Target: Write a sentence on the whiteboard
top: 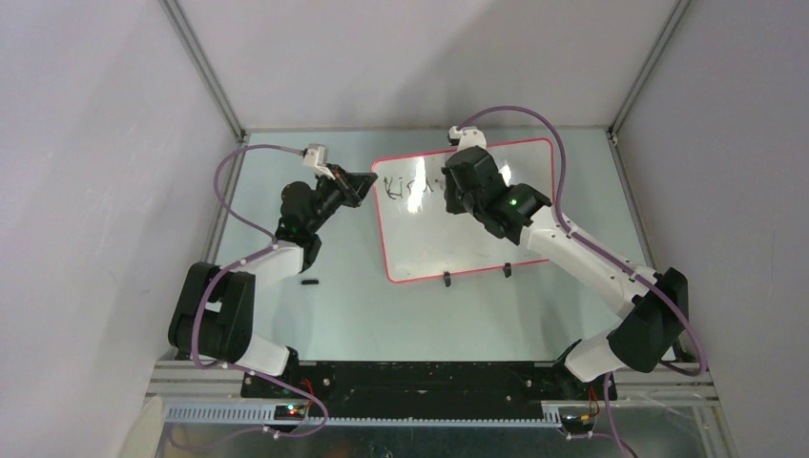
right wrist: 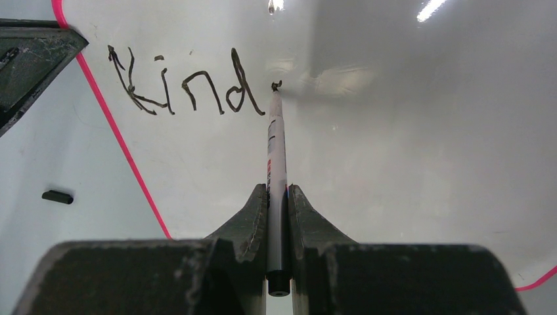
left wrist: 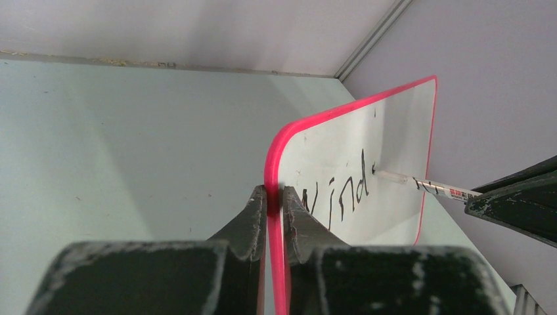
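Black word [right wrist: 190, 92] along whiteboard [right wrist: 394, 164] long edge

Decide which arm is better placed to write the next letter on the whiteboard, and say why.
Right. The right gripper holds the marker, its tip at the whiteboard after "Kind". The left gripper is clamped on the board's rim, steadying it.

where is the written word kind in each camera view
Top external: the word "kind" sits in the upper left of the whiteboard.
Left wrist: the word is right of centre, slanting upward just past the left gripper.
Right wrist: the word is upper left, ending at the tip of the marker.
Shared landmark: the board's pink rim beside the "k".
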